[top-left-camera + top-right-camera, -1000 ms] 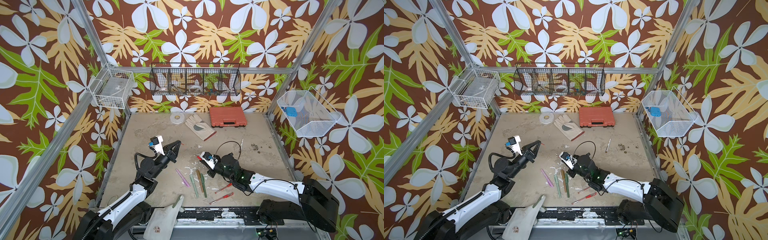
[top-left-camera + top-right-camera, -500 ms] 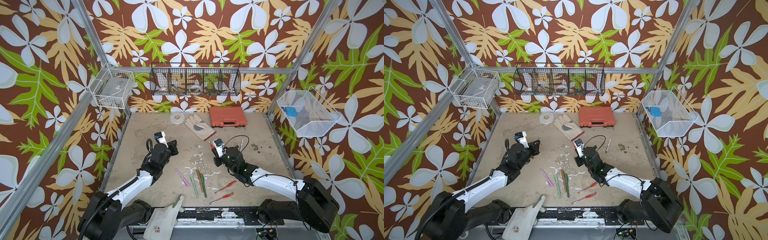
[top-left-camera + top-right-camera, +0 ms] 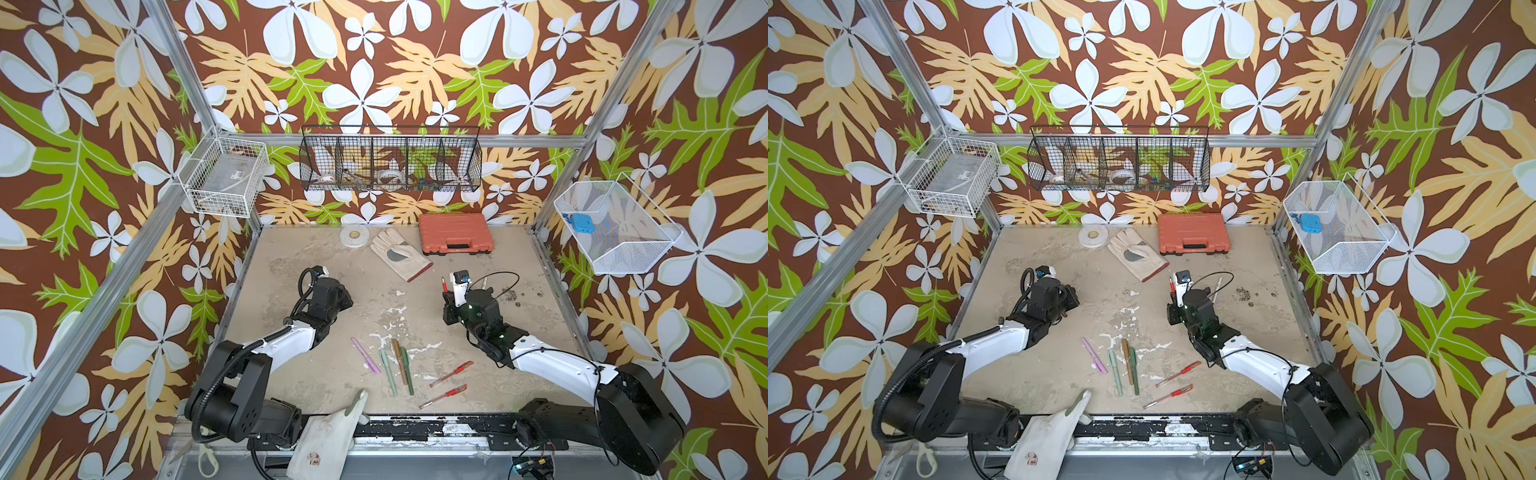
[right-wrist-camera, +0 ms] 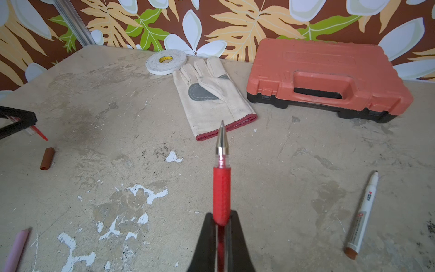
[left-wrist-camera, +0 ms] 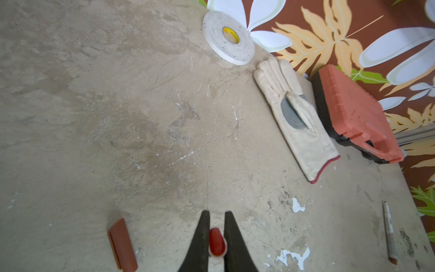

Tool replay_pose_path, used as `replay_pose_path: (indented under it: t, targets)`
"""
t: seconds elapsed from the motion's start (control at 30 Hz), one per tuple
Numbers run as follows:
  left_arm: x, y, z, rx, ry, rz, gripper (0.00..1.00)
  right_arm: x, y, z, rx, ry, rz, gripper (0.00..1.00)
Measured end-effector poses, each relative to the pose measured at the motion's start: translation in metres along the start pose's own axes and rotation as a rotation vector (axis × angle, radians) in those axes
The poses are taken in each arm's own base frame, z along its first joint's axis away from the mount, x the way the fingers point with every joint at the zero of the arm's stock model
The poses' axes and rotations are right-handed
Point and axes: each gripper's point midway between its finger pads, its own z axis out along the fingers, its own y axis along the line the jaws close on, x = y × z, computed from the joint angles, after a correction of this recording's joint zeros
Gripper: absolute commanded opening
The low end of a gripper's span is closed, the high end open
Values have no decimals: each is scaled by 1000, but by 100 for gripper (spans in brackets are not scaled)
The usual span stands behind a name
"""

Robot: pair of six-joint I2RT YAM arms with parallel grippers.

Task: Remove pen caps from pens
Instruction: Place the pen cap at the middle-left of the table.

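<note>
Over beige tabletop (image 5: 117,117): red cap (image 5: 216,242) between left fingers (image 5: 199,242), pen (image 4: 221,193) between right fingers (image 4: 238,242).

Pink pen (image 4: 16,248) edge-cropped, basket (image 3: 465,166) contents perhaps tape

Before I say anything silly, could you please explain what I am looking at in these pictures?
Two robot arms stand at the near edge of a table. Two pictures look down from above on the whole scene; the other two come from a camera on each arm's wrist, looking along its jaws. On the table lie a tape roll, a glove, an orange case, a white marker, a loose brown cap, four matte pens in a row and two red gel pens. The left jaws are shut on a red cap; the right jaws are shut on an uncapped red pen, its metal tip bare.
</note>
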Motion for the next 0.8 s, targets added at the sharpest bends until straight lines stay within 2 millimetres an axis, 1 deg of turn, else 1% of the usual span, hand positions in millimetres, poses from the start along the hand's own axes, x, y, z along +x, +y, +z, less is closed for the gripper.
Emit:
replay_pose_path:
  t: [0.3, 0.5, 0.63, 0.7, 0.8]
  targets:
    - [16, 29, 24, -76, 75, -17, 0, 3, -1, 1, 1, 15, 6, 0]
    - [23, 37, 33, -90, 111, -14, 0, 3, 0, 1, -1, 15, 14, 0]
    - [26, 41, 38, -99, 124, -12, 4, 4, 0, 2, -1, 21, 13, 0]
    - [24, 40, 41, -90, 123, -14, 7, 4, 0, 2, 0, 21, 13, 0]
    - [22, 39, 45, -82, 118, -17, 16, 4, -1, 2, 1, 21, 17, 0]
